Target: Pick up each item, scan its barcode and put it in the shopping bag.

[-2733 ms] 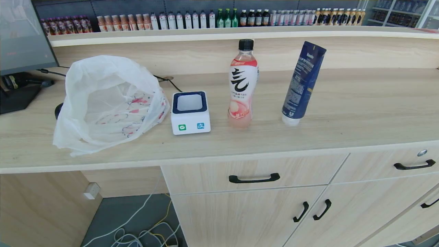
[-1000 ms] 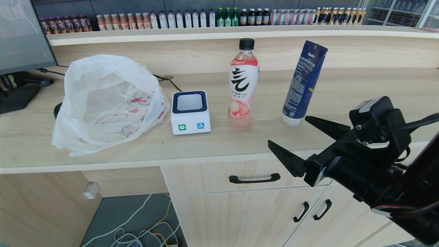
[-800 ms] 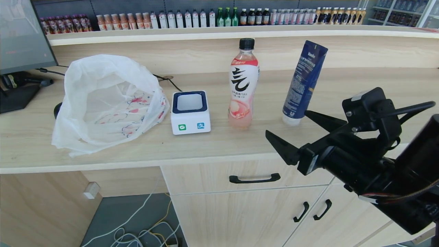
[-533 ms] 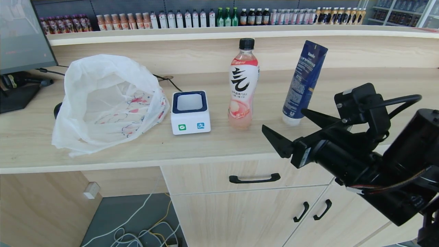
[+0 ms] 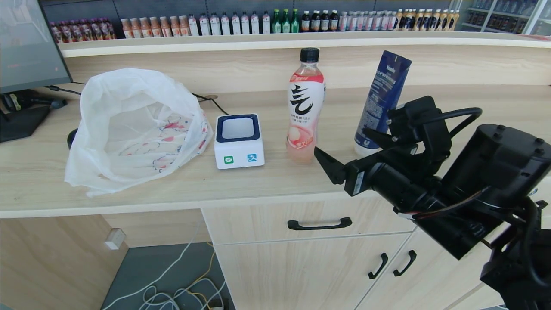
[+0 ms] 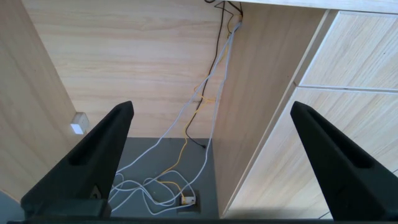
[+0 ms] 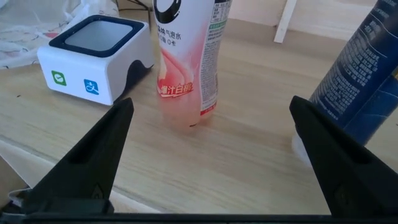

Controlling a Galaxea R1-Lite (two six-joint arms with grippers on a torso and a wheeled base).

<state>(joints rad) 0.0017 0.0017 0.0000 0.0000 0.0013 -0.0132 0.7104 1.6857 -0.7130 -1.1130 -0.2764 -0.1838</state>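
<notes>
Counter (image 5: 258,185) of pale wood carries the goods in a row. At its far left stands a dark monitor (image 5: 30,43). Next comes the white shopping bag (image 5: 133,129) with a red and blue print, slumped on the surface with its mouth gaping toward the robot. Just beside the bag sits the scanner (image 5: 239,140), a white cube with a dark blue rim around its top window; I cannot tell whether the bag touches it. Right of the scanner, a little apart, the pink drink bottle (image 5: 304,107) stands upright with a black cap. Farther right, the blue tube (image 5: 381,101) stands on its white cap, leaning slightly.

At the counter's front edge, near the tube's base, hangs the right gripper (image 5: 341,140), its jaws spread wide and holding nothing. In the right wrist view the scanner (image 7: 93,59), bottle (image 7: 189,62) and tube (image 7: 354,93) all lie ahead of the right gripper (image 7: 211,106), none of them touched.

Below counter level, the left gripper (image 6: 211,107) also has its jaws wide apart and empty, facing a recess where cables (image 6: 180,168) trail down onto a dark floor. A black drawer handle (image 5: 318,224) shows under the counter's edge.
</notes>
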